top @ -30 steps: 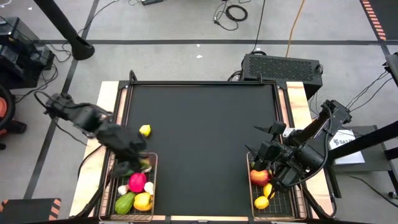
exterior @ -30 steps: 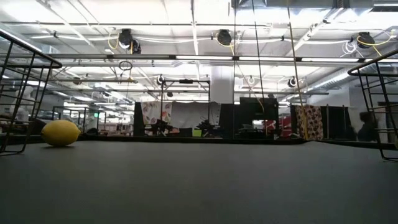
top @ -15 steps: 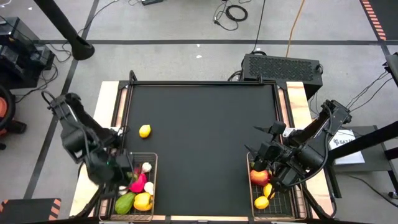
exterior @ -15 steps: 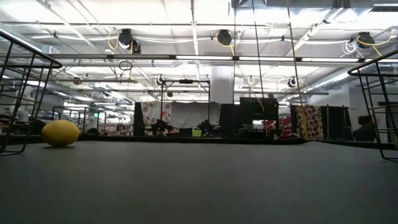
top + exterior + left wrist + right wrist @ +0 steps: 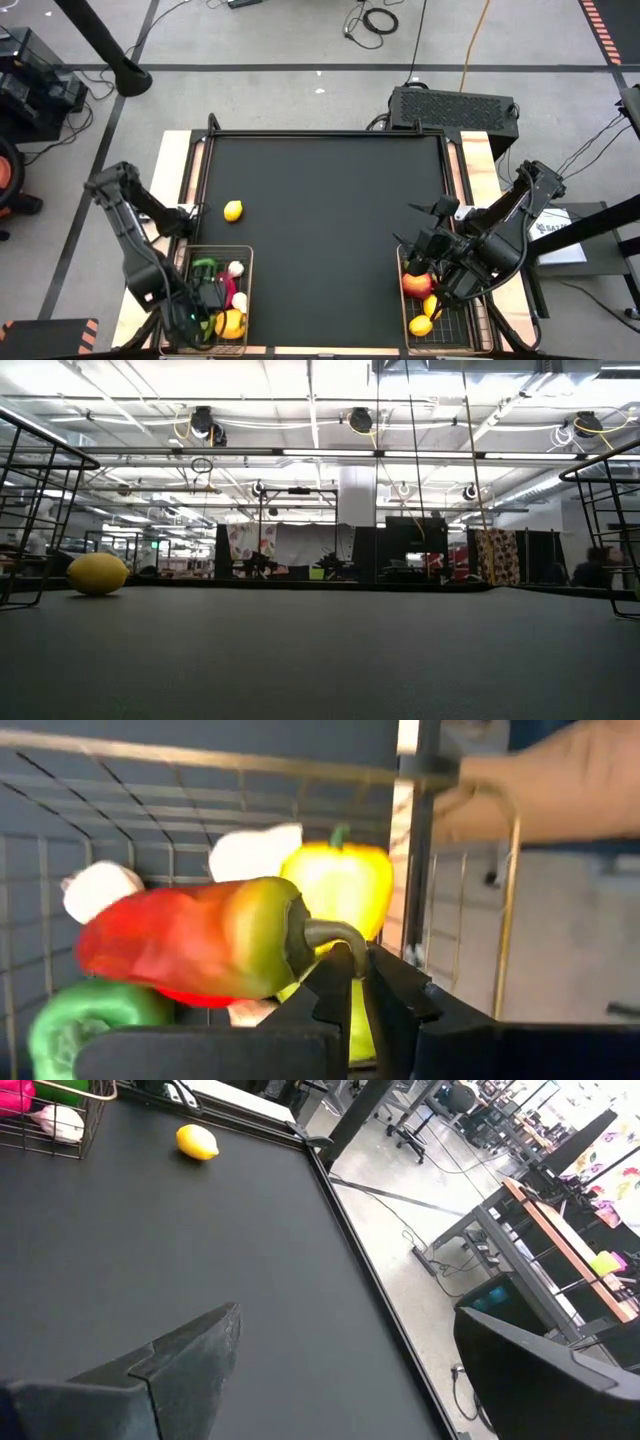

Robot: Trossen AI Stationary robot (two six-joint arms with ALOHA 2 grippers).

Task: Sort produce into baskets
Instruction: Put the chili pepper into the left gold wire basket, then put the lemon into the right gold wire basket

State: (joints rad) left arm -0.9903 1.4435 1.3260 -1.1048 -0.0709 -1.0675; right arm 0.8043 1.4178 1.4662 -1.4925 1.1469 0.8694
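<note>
My left gripper [image 5: 205, 300] [image 5: 362, 970] stands inside the left basket [image 5: 248, 262] at the table's near left corner, shut on a red-and-green pepper [image 5: 200, 945]. Around the pepper lie a yellow pepper [image 5: 340, 885], white garlic bulbs [image 5: 100, 890] and a green piece [image 5: 85, 1020]. My right gripper [image 5: 440, 275] [image 5: 350, 1370] hangs open over the mat's right side, just beyond the right basket [image 5: 402, 262], which holds a red apple [image 5: 415, 285] and lemons [image 5: 421, 325]. One lemon [image 5: 233, 210] [image 5: 97, 573] lies on the black mat, left of centre. My left gripper pinches the pepper's curved stem [image 5: 330, 932] between its two fingertips, coming steeply from above. The pepper lies sideways from the stem, over the other produce in the basket. Whether it rests on that produce I cannot tell.
The black mat [image 5: 325, 220] has a raised frame round it and wooden strips at its left and right sides. A dark box [image 5: 455, 108] stands beyond the far right corner. Cables lie on the floor.
My left gripper has swung from the left basket's far end toward the table's near edge and gone down into the basket, tipping more steeply downward. It has stayed shut.
</note>
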